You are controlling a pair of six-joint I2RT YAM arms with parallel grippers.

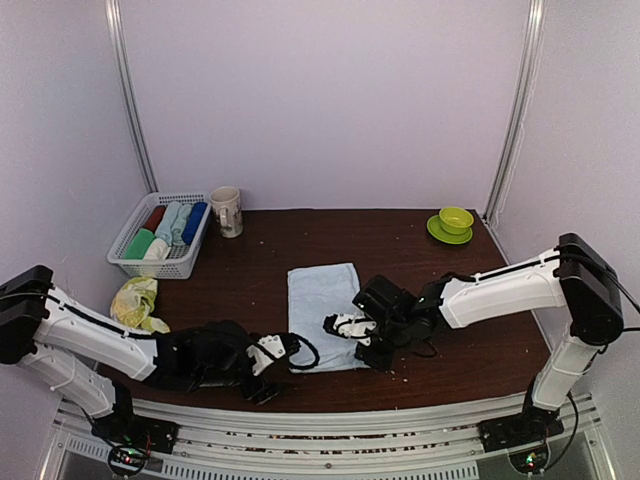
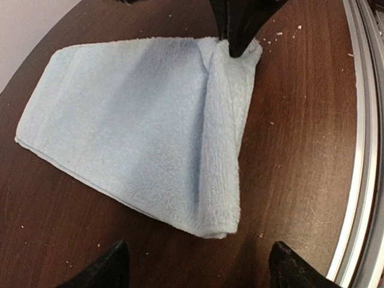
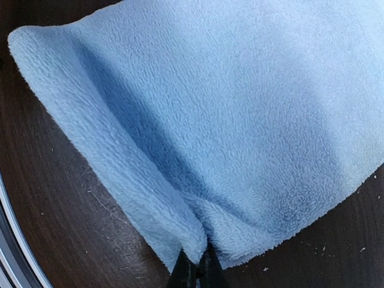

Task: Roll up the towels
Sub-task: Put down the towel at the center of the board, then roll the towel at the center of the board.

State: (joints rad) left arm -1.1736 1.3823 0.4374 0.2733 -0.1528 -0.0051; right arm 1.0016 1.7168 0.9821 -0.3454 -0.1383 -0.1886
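The pale blue towel [image 1: 322, 300] lies flat on the brown table, its near edge lifted into a low fold [image 2: 225, 150]. My right gripper [image 1: 362, 345] is shut on the towel's near right corner [image 3: 201, 240], pinching the cloth between its fingertips [image 3: 187, 271]. My left gripper [image 1: 272, 375] is open just short of the near left corner [image 2: 219, 231], touching nothing, its fingers [image 2: 102, 270] wide apart. The yellow-green towel [image 1: 136, 303] lies crumpled at the left of the table.
A white slatted basket [image 1: 128, 260] with several rolled towels stands at the back left, a printed mug [image 1: 227, 211] beside it. A green cup on a green saucer [image 1: 453, 223] sits at the back right. The table's metal front rail [image 2: 366, 150] runs close to the towel.
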